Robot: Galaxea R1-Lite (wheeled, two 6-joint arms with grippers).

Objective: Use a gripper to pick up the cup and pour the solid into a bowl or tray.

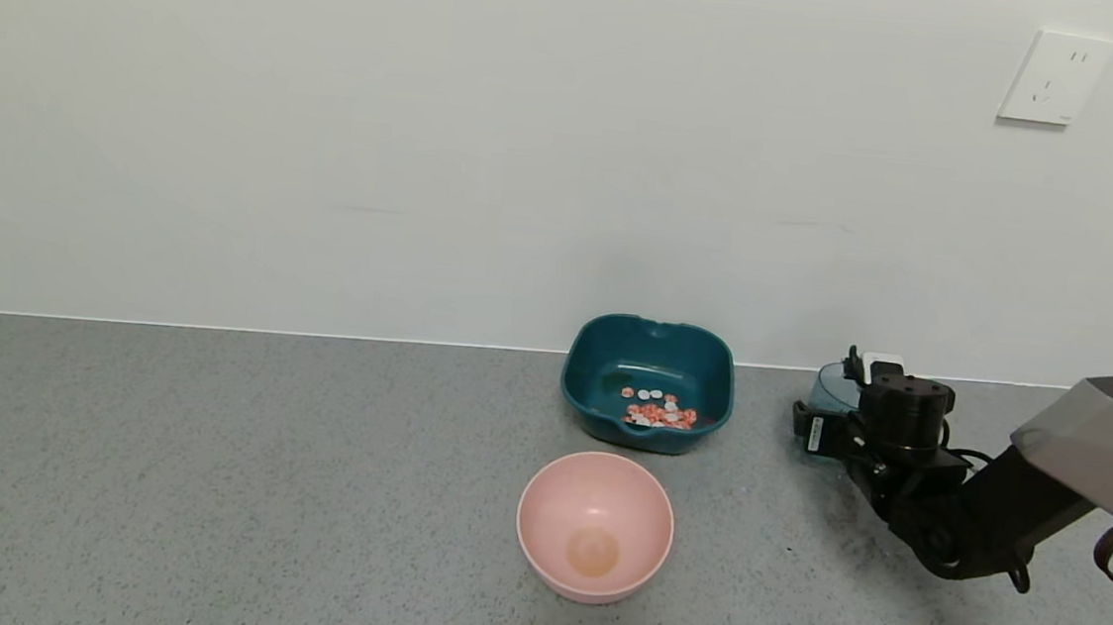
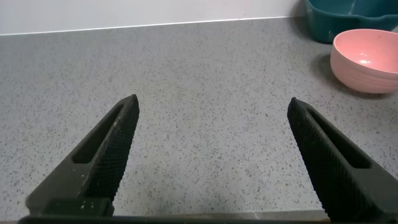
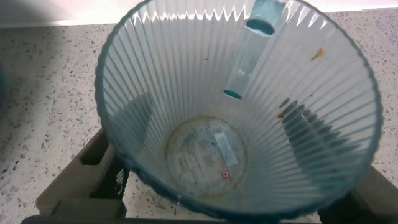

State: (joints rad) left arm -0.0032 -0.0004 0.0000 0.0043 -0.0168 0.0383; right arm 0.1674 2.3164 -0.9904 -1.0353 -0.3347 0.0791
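Note:
The pale blue-green ribbed cup is upright at the right, close to the back wall, on the table. My right gripper is shut on it. In the right wrist view the cup is empty, with my right gripper closed round its wall, one finger on each side. The pink-red and white solid lies in the dark teal basin, left of the cup. My left gripper is open and empty over bare table, and is out of the head view.
A round pale pink bowl stands empty in front of the teal basin; both show in the left wrist view, the bowl and the basin. The white wall runs behind, with a socket at upper right.

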